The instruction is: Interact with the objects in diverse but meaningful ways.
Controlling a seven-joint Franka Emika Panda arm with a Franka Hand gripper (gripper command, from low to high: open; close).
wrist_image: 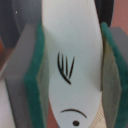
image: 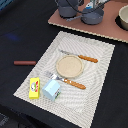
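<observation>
Gripper (wrist_image: 70,75) is pinching a smooth white flat piece (wrist_image: 70,60), inked with thin black strokes, between green pads (wrist_image: 36,75). Keeping it upright and lowering slowly looks wise; it is probably slippery. On the striped placemat (image: 95,85), the yellow rectangular box (image: 34,88) and pale blue carton (image: 51,89) are sitting at its near corner.

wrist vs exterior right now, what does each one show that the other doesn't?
Only the wrist view: the end effector close up, its green-padded fingers on either side of a white object with black markings; they look closed on it.

Only the exterior view: the placemat with a round wooden plate, knife, fork, yellow box, pale blue carton, and the dark pan on the tray beyond.

Shared: nothing I can match with confidence.
</observation>
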